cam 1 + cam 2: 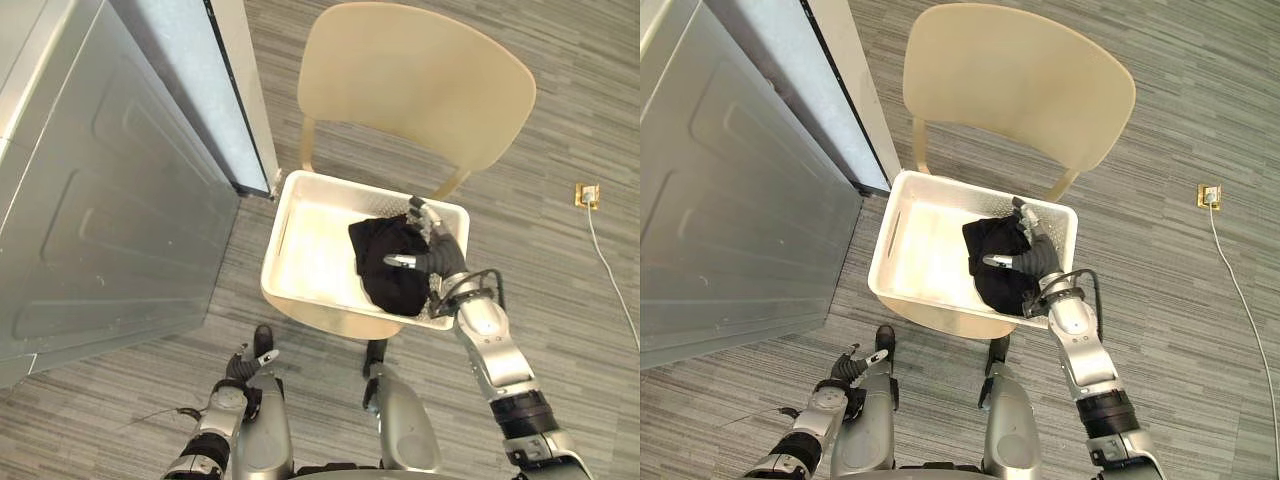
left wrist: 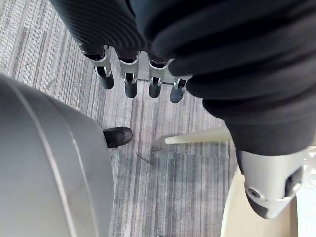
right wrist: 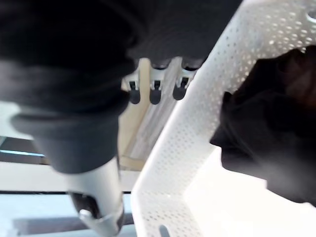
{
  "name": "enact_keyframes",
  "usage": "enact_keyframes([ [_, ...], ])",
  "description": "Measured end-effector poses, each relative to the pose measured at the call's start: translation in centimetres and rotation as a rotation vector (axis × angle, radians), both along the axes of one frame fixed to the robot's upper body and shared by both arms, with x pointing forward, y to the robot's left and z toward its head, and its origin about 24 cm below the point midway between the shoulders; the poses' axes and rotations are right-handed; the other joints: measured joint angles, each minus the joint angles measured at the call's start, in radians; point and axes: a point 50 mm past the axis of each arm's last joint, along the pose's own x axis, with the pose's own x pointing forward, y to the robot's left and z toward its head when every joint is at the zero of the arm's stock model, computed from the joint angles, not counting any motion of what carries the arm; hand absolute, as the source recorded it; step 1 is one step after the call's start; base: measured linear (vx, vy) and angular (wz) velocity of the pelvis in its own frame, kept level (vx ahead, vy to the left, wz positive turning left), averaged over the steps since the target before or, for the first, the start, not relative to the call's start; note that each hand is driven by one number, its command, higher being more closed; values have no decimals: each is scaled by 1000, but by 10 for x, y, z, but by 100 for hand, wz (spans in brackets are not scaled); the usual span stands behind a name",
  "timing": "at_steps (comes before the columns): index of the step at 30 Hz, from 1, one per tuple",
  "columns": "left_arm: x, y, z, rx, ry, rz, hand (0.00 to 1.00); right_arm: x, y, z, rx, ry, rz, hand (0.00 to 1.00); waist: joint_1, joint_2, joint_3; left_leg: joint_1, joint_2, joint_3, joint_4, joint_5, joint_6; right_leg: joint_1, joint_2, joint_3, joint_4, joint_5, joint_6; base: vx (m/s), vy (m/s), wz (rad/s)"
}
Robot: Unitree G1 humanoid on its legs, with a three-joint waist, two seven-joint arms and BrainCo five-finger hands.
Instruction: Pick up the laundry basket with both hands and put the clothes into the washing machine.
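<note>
Left eye view: your right hand (image 1: pixel 437 250) is over the black clothes in the basket, and the lift has not begun.

The basket sits on the chair (image 1: pixel 415 80) seat, with the black clothes (image 1: pixel 385 262) heaped toward its right side, just under your right hand. That hand's fingers look straight and apart from the thumb, clamped on nothing that I can see. The right wrist view shows them close against the perforated wall. Your left hand (image 1: pixel 243 365) hangs low near the floor, well apart from the basket, with its fingers (image 2: pixel 129 84) straight and empty. I judge you are at the first step, taking hold. Next, close the right hand on the clothes and keep the left hand down. Then lift the clothes toward the washer (image 1: pixel 100 200) on your left.
</note>
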Motion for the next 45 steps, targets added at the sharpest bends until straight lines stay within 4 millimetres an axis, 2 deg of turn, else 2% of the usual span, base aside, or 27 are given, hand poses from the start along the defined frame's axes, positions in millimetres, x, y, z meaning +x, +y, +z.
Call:
enact_keyframes([
  [4, 3, -1, 2, 30, -9, -14, 0, 9, -13, -18, -52, 96, -79, 0, 3, 8, 5, -12, -2, -6, 13, 0, 0, -1, -1, -8, 2, 2, -3, -22, 9, 6],
  [8, 8, -2, 5, 42, -24, -16, 0, 15, -29, -21, -103, 117, -153, 0, 4, 35, 21, -27, -1, -9, 16, 0, 0, -14, -1, -8, 8, 3, -4, -44, 4, 1],
  [12, 9, -4, 6, 57, -35, -15, 0, 22, -45, -23, -106, 145, -246, 0, 4, 43, 26, -49, -1, -10, 21, 3, 3, -35, 0, -7, 10, 5, -5, -9, 1, 0],
  [16, 11, -4, 7, 57, -43, -4, 0, 30, -56, -19, -111, 147, -317, 0, 4, 44, 26, -61, -1, -12, 28, 3, 4, -42, 0, -9, 9, 7, -5, 26, 0, 1],
  [20, 18, -6, 12, 42, -66, 3, 0, 40, -62, -7, -114, 122, -351, 0, 7, 54, 40, -101, -1, -21, 49, 2, 4, -69, 1, -16, 11, 10, -6, -7, 0, 4],
  [22, 24, -10, 15, 37, -85, 6, 0, 45, -70, -6, -140, 138, -382, 0, 30, 66, 48, -127, -1, -28, 58, 1, 4, -88, 2, -20, 13, 12, -8, 0, 0, 0],
  [28, 32, -16, 20, 17, -116, 34, 0, 61, -72, 1, -276, 176, -392, 0, 41, 86, 59, -188, -4, -56, 81, 2, 4, -127, 0, -39, 25, 13, -9, -12, 0, 10],
  [29, 36, -21, 22, 5, -128, 31, 0, 64, -76, 4, -298, 188, -409, 0, 58, 96, 65, -203, -5, -59, 87, 2, 4, -139, 0, -41, 29, 13, -9, -17, 6, 13],
  [32, 39, -29, 25, -32, -153, 59, 0, 70, -82, 13, -307, 170, -469, 0, 67, 121, 78, -244, -11, -93, 97, 3, 5, -155, -3, -75, 33, 12, -8, -2, 7, 21],
  [34, 45, -32, 29, -48, -177, 81, 0, 72, -84, 18, -315, 152, -490, 0, 84, 123, 79, -262, -13, -100, 105, 3, 5, -170, -5, -80, 44, 8, -7, 0, 12, 11],
  [41, 49, -40, 32, -126, -206, 195, 0, 72, -90, 20, -382, 140, -529, 0, 98, 124, 79, -282, -34, -114, 113, 4, 7, -197, -33, -90, 97, -21, 0, 10, 23, 11],
  [42, 49, -42, 33, -133, -210, 206, 0, 72, -91, 19, -384, 141, -534, 100, 101, 124, 79, -282, -36, -114, 114, 4, 8, -197, -35, -90, 99, -21, 0, 0, 0, 0],
  [45, 50, -43, 34, -131, -214, 213, 0, 71, -91, 18, -410, 139, -530, 100, 103, 124, 79, -280, -36, -114, 117, 4, 8, -196, -35, -90, 102, -22, 0, 0, 0, 0],
])
